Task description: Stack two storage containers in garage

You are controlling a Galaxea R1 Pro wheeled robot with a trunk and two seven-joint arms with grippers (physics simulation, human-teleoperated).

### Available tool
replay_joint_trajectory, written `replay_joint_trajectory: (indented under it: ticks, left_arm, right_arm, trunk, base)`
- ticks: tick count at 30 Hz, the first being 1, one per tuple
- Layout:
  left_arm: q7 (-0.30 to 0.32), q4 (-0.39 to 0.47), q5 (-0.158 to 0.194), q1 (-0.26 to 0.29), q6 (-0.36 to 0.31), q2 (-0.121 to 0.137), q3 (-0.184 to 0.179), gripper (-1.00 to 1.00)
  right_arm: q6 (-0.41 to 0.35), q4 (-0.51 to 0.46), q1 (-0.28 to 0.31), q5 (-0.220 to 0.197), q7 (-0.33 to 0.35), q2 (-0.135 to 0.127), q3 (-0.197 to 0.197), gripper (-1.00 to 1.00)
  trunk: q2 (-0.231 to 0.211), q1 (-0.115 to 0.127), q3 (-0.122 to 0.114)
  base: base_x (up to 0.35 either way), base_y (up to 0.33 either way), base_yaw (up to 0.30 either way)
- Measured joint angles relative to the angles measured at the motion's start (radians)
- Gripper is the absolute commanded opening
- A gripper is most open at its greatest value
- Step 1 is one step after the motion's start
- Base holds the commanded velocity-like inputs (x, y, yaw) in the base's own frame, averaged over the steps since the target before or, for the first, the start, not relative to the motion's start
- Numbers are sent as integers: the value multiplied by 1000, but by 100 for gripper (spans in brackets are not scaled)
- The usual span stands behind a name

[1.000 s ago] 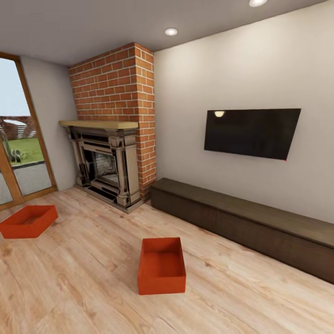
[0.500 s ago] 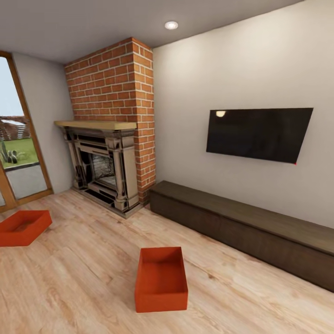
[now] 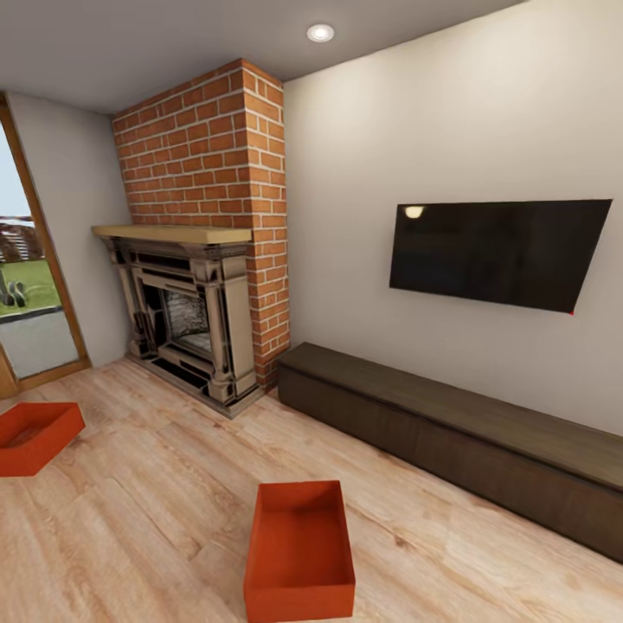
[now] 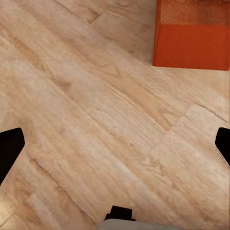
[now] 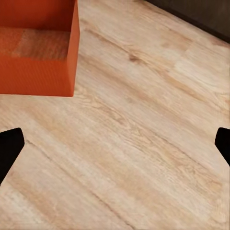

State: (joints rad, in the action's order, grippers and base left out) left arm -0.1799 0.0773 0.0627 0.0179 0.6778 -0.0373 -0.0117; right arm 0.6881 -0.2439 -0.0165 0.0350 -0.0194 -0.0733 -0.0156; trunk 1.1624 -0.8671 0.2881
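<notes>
Living room, wood-plank floor (image 3: 156,519): near container (image 3: 299,550) just ahead of me, second container (image 3: 30,435) off left. Both grippers spread, empty. I'm on approach; next, close in and grasp.

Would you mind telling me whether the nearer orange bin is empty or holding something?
Empty: the nearer orange bin shows only its bare ribbed bottom, sitting upright on the wood floor.
</notes>
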Motion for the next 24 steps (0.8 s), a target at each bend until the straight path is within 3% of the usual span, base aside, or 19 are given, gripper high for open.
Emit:
replay_joint_trajectory:
  ticks: [20, 22, 24]
  left_arm:
    - [6, 16, 3, 0, 1, -5, 1, 100]
    - [5, 62, 3, 0, -16, -8, 1, 100]
    - [7, 224, 2, 1, -194, -9, 0, 100]
  right_arm:
    - [-7, -37, 6, 2, -6, -2, 7, 100]
    - [-25, -53, 15, 3, -7, -2, 7, 100]
    - [-183, -118, 77, 3, -7, -2, 7, 100]
  trunk:
    - [0, -1, 0]
    - [0, -1, 0]
    - [0, -1, -1]
  base:
    - [25, 0, 0]
    - [0, 0, 0]
    - [0, 0, 0]
